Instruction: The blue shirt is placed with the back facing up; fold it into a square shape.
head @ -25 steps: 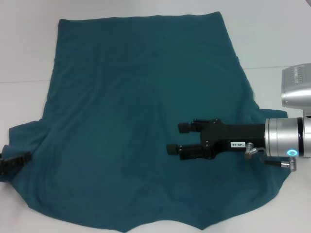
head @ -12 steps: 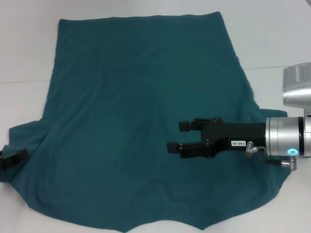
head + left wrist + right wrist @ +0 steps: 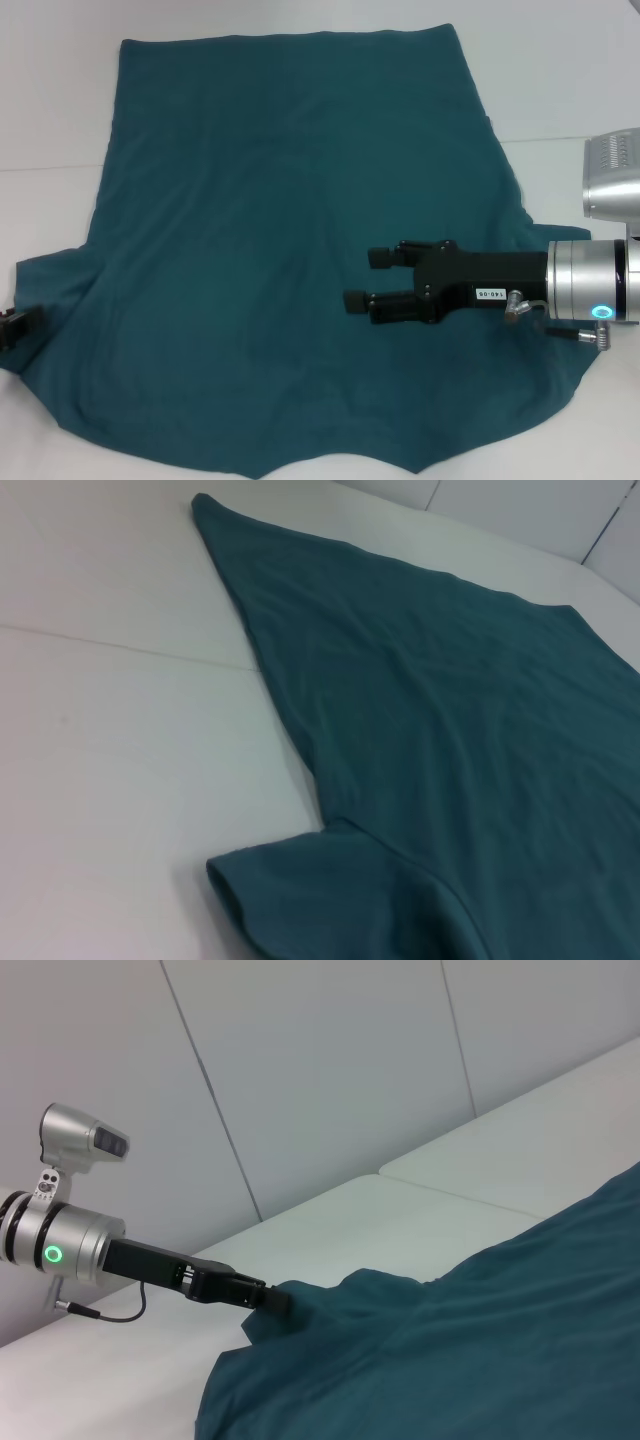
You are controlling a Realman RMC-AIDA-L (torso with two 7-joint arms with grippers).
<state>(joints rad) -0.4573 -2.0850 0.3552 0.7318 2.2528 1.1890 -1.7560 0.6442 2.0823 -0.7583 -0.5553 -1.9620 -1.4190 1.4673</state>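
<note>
The blue shirt (image 3: 280, 200) lies spread flat on the white table, plain side up, hem at the far edge and sleeves toward me. My right gripper (image 3: 362, 281) hovers over the shirt's right half, pointing left, open with nothing between its fingers. Only a black tip of my left gripper (image 3: 15, 326) shows at the table's left edge, beside the left sleeve (image 3: 50, 275). In the right wrist view the left gripper (image 3: 275, 1302) sits at the sleeve's edge of the shirt (image 3: 480, 1340). The left wrist view shows the sleeve (image 3: 330, 890) and the shirt's side (image 3: 450, 700).
The white table (image 3: 50, 100) extends around the shirt, with a seam line across it. White wall panels (image 3: 330, 1080) stand behind the table's left side. The right arm's silver wrist (image 3: 600, 290) hangs over the shirt's right sleeve.
My left gripper has partly closed, almost in place, at the sleeve's edge. The right gripper and the shirt have stayed where they were.
</note>
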